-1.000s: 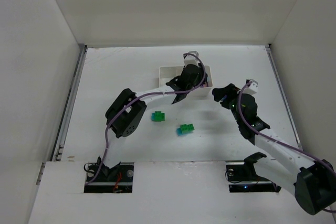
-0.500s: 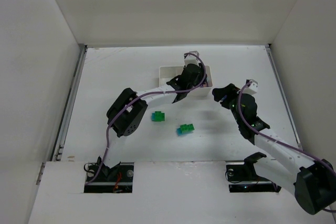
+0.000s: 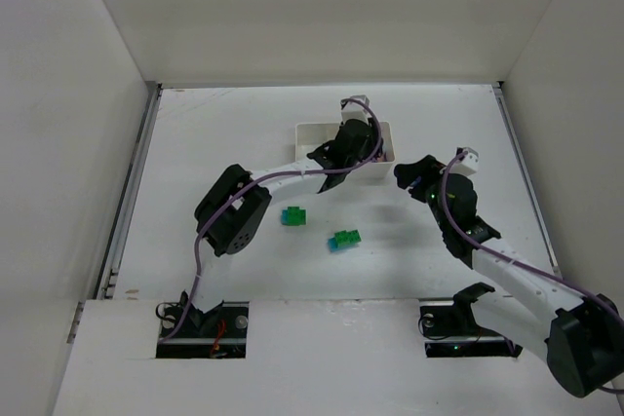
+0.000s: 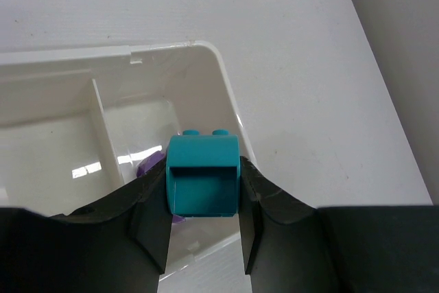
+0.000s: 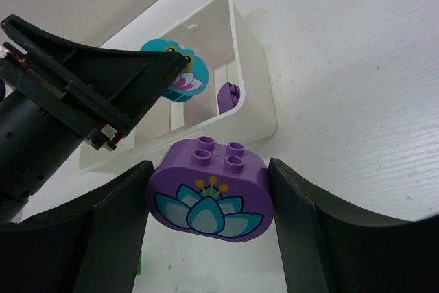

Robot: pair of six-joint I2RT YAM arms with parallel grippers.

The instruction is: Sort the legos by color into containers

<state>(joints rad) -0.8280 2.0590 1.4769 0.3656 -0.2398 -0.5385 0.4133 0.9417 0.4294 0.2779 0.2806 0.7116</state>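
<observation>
- Left of the middle on the surface (image 3: 195, 143): green-and-teal clump (image 3: 292, 215), loose, well apart from both grippers.
- Just right of it, nearer the bases: second clump (image 3: 343, 240), same two colours, also loose. Probably needs pulling apart first; otherwise mixed colours in one compartment.
- Far middle: white tray (image 4: 230, 94) with thin dividers, and a small purple piece (image 4: 147, 167) lying in the end compartment.
- Left gripper (image 4: 203, 193) above that end compartment, pinching a teal brick (image 4: 203, 162) by its sides. Solid end toward the wrist camera, clear of the tray floor.
- Risk here: letting go in this spot likely drops teal in with purple. Calls for a shift to another compartment first.
- Right gripper (image 5: 210, 183) just beside the tray's outer wall, clamped on a purple brick (image 5: 206, 204), studs showing, held off the surface.
- Risk: both grippers crowded at the same tray corner, so a possible knock between fingers or a shove of the light tray. Purple let go from here probably lands short, outside the wall.
- Markings: lotus print in teal and white with yellow stamens on the purple brick. Pink-and-white print on the teal brick, partly hidden. No letters or brand legible anywhere.
</observation>
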